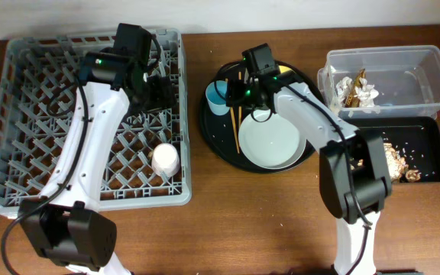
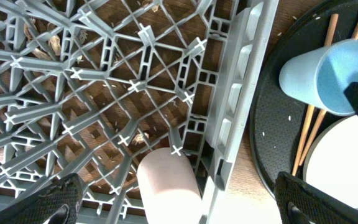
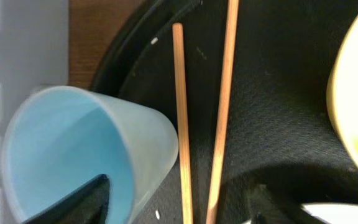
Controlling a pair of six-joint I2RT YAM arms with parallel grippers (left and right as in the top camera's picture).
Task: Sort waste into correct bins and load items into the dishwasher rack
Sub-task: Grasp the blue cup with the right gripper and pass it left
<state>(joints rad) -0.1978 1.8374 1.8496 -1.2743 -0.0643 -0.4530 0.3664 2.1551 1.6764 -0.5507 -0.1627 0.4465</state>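
Resting on the round black tray (image 3: 278,93), the light blue cup (image 3: 67,149) is smooth, tapered, slightly translucent plastic. Thin wooden chopsticks (image 3: 179,93) run straight across the tray's pebbled surface, between the spread fingers of the right claw (image 3: 179,205); one fingertip is at the cup's mouth. The left claw (image 2: 185,208), also apart, hovers over the grey lattice dishwasher rack (image 2: 241,81), where the matte pink-white cup (image 2: 169,183) stands.

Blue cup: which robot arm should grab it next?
Probably right: the right gripper hovers open at the blue cup on the round black tray, one finger over its mouth. The left gripper is over the rack.
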